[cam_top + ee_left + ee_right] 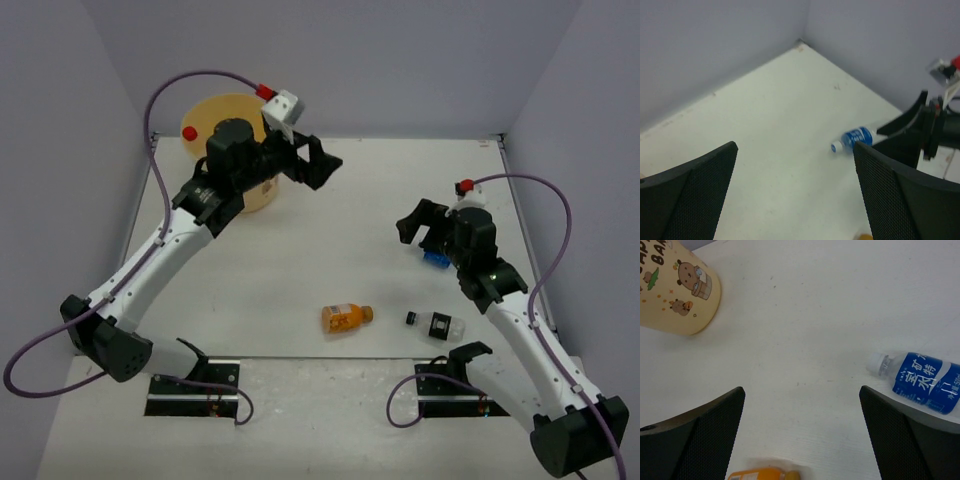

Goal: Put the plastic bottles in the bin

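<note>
1. Pale-yellow round plastic bin (262, 196) with cartoon prints stands on the white surface (330, 250).
2. Left jaws hang just right of the bin, spread wide, holding nothing.
3. Right jaws, far right of the bin, are also spread wide and hold nothing; a clear blue-labelled plastic bottle (920, 380) lies beside them.
4. Orange brown-capped plastic bottle (345, 318) and clear black-labelled bottle (437, 322) lie well apart from the bin.

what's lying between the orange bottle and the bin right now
Nothing: the top view shows only bare table between the orange bottle and the bin.
</note>
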You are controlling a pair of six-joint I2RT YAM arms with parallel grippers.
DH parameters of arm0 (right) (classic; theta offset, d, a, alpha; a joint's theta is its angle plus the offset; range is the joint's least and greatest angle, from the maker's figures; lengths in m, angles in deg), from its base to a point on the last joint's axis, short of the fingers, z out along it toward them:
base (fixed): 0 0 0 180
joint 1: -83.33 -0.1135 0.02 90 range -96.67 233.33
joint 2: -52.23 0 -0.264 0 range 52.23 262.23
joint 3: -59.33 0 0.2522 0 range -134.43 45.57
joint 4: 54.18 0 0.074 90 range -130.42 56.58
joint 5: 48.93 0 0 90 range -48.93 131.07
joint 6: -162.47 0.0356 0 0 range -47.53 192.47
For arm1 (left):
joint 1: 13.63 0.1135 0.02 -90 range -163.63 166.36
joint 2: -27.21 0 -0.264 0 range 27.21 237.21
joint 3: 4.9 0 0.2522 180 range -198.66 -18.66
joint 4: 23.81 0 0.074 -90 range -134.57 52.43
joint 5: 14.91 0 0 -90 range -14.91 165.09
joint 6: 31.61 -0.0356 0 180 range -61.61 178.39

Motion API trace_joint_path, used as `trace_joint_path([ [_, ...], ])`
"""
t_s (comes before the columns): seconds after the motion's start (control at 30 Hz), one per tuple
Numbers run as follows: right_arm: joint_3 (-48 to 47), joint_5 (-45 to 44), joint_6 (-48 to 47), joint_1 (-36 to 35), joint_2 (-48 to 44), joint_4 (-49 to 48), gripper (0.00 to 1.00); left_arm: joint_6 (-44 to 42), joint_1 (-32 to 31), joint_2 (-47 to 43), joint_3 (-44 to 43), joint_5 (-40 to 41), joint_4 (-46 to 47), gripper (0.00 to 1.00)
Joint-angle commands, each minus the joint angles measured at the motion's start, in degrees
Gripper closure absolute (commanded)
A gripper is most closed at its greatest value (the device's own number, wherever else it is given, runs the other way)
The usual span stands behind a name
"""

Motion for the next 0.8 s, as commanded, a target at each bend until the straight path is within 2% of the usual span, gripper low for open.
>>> trace_joint_path([
  [0.0, 0.9, -2.8, 0.1, 1.9, -3.0, 2.2, 0.01, -1.0, -6.0, -1.0, 11.5, -4.1, -1.8, 0.00],
  [0.17, 1.2, -2.5, -2.2, 2.6, -3.2, 3.6, 0.01, 3.7, -13.2, -0.9, 25.0, -7.4, -2.5, 0.00],
  [0.23, 1.6, -2.3, -2.4, 2.6, -3.1, 3.6, 0.01, 4.9, -14.7, -0.5, 27.6, -6.3, -1.6, 0.00],
  [0.3, 1.5, -2.7, -2.5, 2.8, -2.5, 3.7, 0.01, 5.8, -16.5, 0.4, 30.9, -9.2, 0.7, 0.00],
  [0.67, 1.9, -4.4, -4.4, 2.7, -2.7, 3.9, 0.01, 5.8, -23.9, 13.5, 30.4, -6.3, -2.2, 0.00],
  [0.77, 2.0, -5.2, -4.5, 2.7, -3.2, 4.2, 0.01, 5.9, -25.5, 16.3, 28.7, -0.6, -4.3, 0.00],
])
